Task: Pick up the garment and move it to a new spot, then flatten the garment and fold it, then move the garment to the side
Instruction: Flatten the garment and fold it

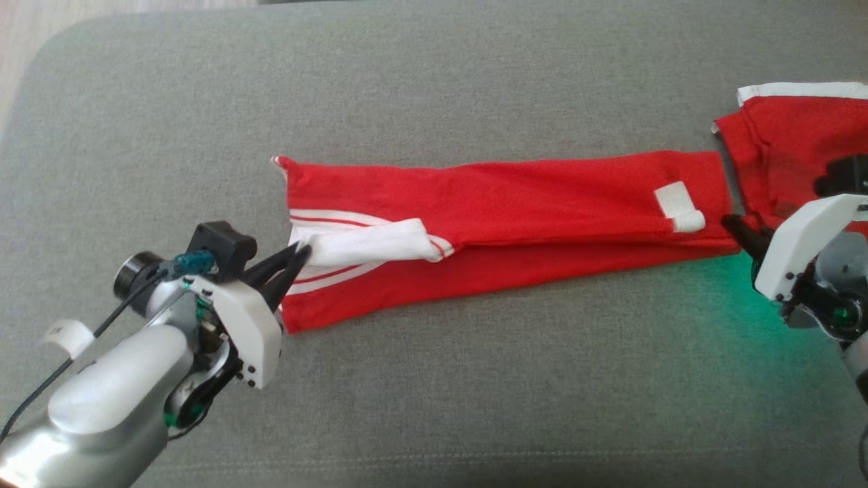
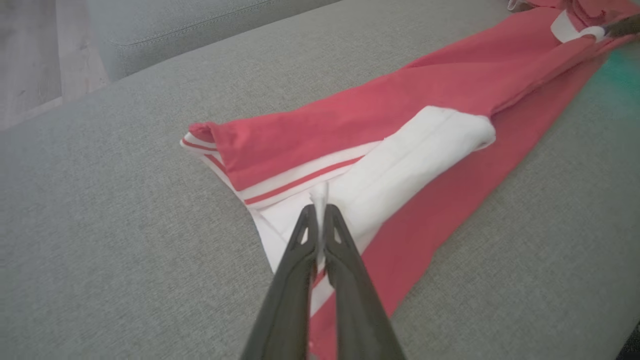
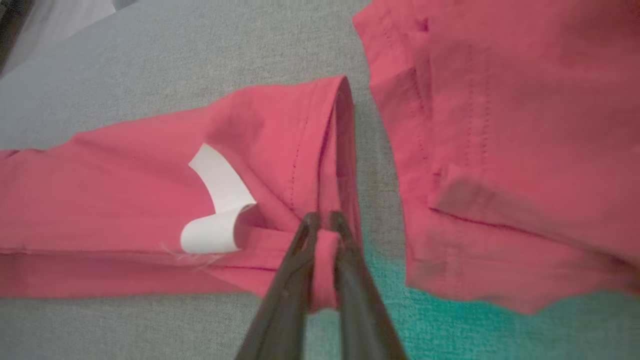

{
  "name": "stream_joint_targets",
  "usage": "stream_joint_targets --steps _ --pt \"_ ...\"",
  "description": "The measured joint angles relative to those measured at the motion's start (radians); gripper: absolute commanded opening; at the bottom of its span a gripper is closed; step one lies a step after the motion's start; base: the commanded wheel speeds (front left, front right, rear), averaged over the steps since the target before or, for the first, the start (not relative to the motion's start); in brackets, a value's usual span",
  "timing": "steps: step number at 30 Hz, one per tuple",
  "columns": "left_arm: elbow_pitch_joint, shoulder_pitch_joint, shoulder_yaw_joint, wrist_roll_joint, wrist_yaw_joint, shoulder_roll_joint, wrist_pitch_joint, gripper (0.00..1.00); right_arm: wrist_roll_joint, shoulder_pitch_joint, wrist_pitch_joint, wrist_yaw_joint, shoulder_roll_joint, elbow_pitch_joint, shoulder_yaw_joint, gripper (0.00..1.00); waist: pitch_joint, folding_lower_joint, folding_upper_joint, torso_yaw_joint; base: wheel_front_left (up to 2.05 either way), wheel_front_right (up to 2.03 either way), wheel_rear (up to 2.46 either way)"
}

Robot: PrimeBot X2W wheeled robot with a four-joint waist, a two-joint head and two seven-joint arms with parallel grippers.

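Two grippers held the garment [image 1: 542, 196], one at each end. It lay as a long, narrow red strip on the grey cushion [image 1: 434, 393], with its long axis running left to right across the robot's front.

The left gripper [image 1: 300, 259] was clamped on the white cloth [image 1: 366, 245] at the left end, jaws together with a thin fold pinched between them. The right gripper [image 1: 736, 227] was clamped on the red hem at the right end, close to the white label [image 1: 680, 209]. Each arm was nearest its own end, and the strip lay low and slack between them.

Judgement: the next fold would likely carry one end toward the other along that axis.

A second red cloth [image 1: 786, 135] lay just past the right end, a sliver of grey between, so it risked snagging. Bare cushion stretched on the near and far sides. The rounded corner and floor [image 1: 20, 41] lay well off to the far left.
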Motion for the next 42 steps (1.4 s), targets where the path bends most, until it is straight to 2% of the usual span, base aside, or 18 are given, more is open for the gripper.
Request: stream_joint_targets --steps 2,3,4,7,14,18,21,24,28,32,37,42 --pt "0.014 0.002 0.000 -0.007 0.008 -0.001 0.000 0.79 0.000 0.005 0.003 0.000 0.001 -0.003 -0.010 1.00 -0.007 0.0000 0.0000 -0.004 0.00 0.00 0.00" --pt "0.020 0.004 0.000 -0.009 0.010 -0.001 0.000 0.97 0.000 0.008 0.003 0.000 0.002 -0.004 -0.020 1.00 -0.010 0.0000 0.0000 -0.006 0.00 0.00 0.00" --pt "0.024 0.008 0.001 -0.009 0.016 -0.001 -0.002 1.00 0.000 0.010 -0.002 0.000 0.003 -0.004 -0.031 1.00 -0.014 0.0000 0.0000 -0.008 0.00 0.00 0.00" --pt "0.054 0.021 0.016 -0.009 0.061 -0.012 -0.049 1.00 -0.008 0.009 -0.062 0.000 0.010 -0.017 -0.083 1.00 -0.032 0.0000 0.0000 -0.011 0.00 0.00 0.00" --pt "0.078 0.023 0.181 -0.063 0.175 -0.087 -0.186 1.00 -0.067 0.009 -0.267 0.000 0.061 -0.093 -0.156 1.00 -0.062 0.0000 0.0000 -0.016 0.00 0.00 0.00" --pt "0.015 0.072 0.367 -0.061 0.232 -0.151 -0.195 1.00 -0.156 0.016 -0.396 0.000 0.092 -0.142 -0.173 1.00 -0.073 0.0000 0.0000 -0.018 0.00 0.00 0.00" --pt "-0.076 0.152 0.530 0.026 0.247 -0.214 -0.200 1.00 -0.253 0.051 -0.476 0.000 0.119 -0.173 -0.179 1.00 -0.077 0.0000 0.0000 -0.019 0.00 0.00 0.00" --pt "-0.136 0.260 0.658 0.112 0.244 -0.292 -0.202 1.00 -0.340 0.111 -0.532 0.000 0.161 -0.177 -0.193 1.00 -0.077 0.0000 0.0000 -0.020 0.00 0.00 0.00" --pt "-0.156 0.386 0.758 0.201 0.194 -0.374 -0.202 1.00 -0.419 0.166 -0.557 0.000 0.217 -0.170 -0.225 1.00 -0.069 0.0000 0.0000 -0.017 0.00 0.00 0.00" --pt "-0.145 0.408 0.814 0.279 0.133 -0.406 -0.202 1.00 -0.464 0.173 -0.551 0.000 0.251 -0.135 -0.303 1.00 -0.057 0.0000 0.0000 -0.005 0.00 0.00 0.00" --pt "-0.106 0.407 0.845 0.331 0.072 -0.443 -0.202 1.00 -0.459 0.173 -0.462 0.000 0.312 -0.029 -0.442 1.00 -0.041 0.0000 0.0000 0.013 0.00 0.00 0.00" --pt "-0.077 0.407 0.864 0.372 0.033 -0.478 -0.202 1.00 -0.460 0.164 -0.384 0.000 0.358 0.064 -0.537 1.00 -0.021 0.0000 0.0000 0.027 0.00 0.00 0.00"
